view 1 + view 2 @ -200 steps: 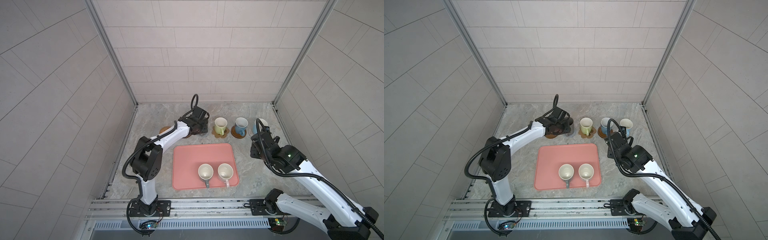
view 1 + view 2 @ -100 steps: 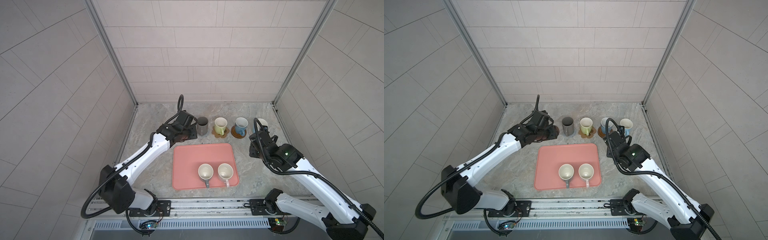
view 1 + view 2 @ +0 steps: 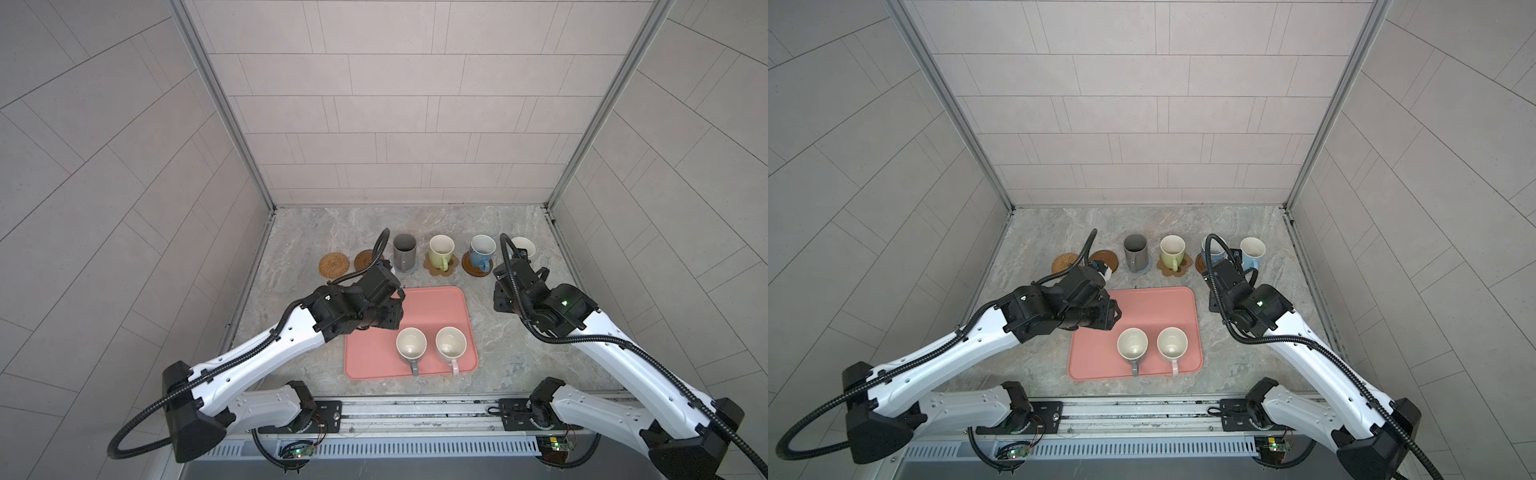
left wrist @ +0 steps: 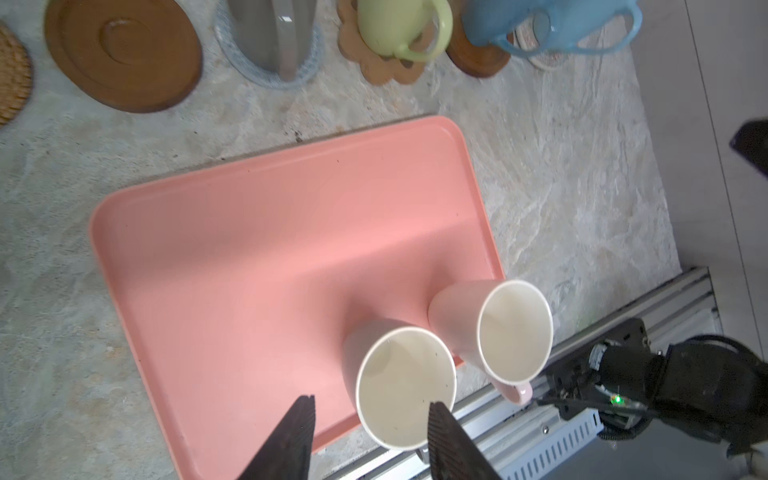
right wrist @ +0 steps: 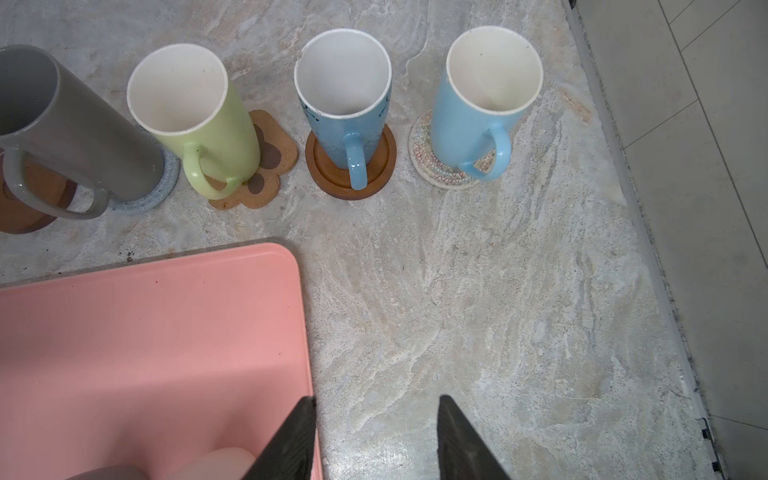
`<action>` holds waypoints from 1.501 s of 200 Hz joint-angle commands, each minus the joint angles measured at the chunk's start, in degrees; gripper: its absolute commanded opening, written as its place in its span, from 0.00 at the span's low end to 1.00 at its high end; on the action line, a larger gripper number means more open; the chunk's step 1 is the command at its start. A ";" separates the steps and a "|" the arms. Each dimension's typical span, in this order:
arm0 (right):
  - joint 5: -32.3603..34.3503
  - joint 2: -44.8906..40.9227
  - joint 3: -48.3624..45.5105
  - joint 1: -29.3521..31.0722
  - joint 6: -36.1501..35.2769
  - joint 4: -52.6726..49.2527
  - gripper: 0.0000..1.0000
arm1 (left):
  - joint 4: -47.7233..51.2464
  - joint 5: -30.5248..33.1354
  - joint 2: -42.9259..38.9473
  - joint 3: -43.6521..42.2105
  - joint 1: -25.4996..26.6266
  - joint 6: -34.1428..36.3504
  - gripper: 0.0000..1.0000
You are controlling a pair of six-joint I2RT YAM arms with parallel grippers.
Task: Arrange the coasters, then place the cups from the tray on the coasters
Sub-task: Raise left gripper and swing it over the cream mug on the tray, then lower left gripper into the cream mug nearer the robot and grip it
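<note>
Two pale cups stand on the salmon tray (image 3: pixel 432 303): a grey-handled cup (image 3: pixel 411 347) and a pink-handled cup (image 3: pixel 451 343). My left gripper (image 4: pixel 371 403) hovers open and empty over the tray, close beside the grey-handled cup (image 4: pixel 405 386). In the back row a dark grey cup (image 3: pixel 404 251), a green cup (image 3: pixel 441 250) and two blue cups (image 5: pixel 345 95) (image 5: pixel 486 91) each stand on a coaster. A rattan coaster (image 3: pixel 333 264) and a dark wooden coaster (image 3: pixel 368 259) lie bare. My right gripper (image 5: pixel 377 400) hangs open over bare table next to the tray's right edge.
The marble table (image 3: pixel 519 349) is walled by tiles on three sides. A metal rail (image 3: pixel 415 411) runs along the front edge. The right arm's cable (image 3: pixel 505 249) partly hides the far right blue cup in a top view.
My left gripper has drawn back from the back row to above the tray, leaving the dark grey cup standing on the blue-grey coaster. The right arm has barely moved.
</note>
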State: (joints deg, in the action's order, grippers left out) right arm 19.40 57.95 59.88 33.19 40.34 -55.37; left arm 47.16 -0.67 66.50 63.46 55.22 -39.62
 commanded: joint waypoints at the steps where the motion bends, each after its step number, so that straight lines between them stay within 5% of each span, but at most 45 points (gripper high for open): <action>1: -0.05 0.33 0.78 -0.32 -0.60 0.31 0.50 | 1.95 1.67 -0.77 -1.49 5.35 -1.58 0.51; 69: -0.22 0.89 0.32 -0.28 -1.03 1.05 0.50 | 1.63 0.90 -1.03 -6.97 16.44 -12.16 0.56; 165: -0.98 0.96 0.38 -0.40 -1.60 1.32 0.50 | 0.57 -3.90 10.73 -4.68 16.48 -15.14 0.63; 300: -0.99 0.14 -1.64 -1.07 -1.61 1.42 0.50 | 9.16 3.34 19.36 0.39 16.43 -13.06 0.60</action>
State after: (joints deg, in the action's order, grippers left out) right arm 18.00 58.76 59.22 32.49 39.00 -53.54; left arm 51.70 -1.56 85.19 62.48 71.55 -52.60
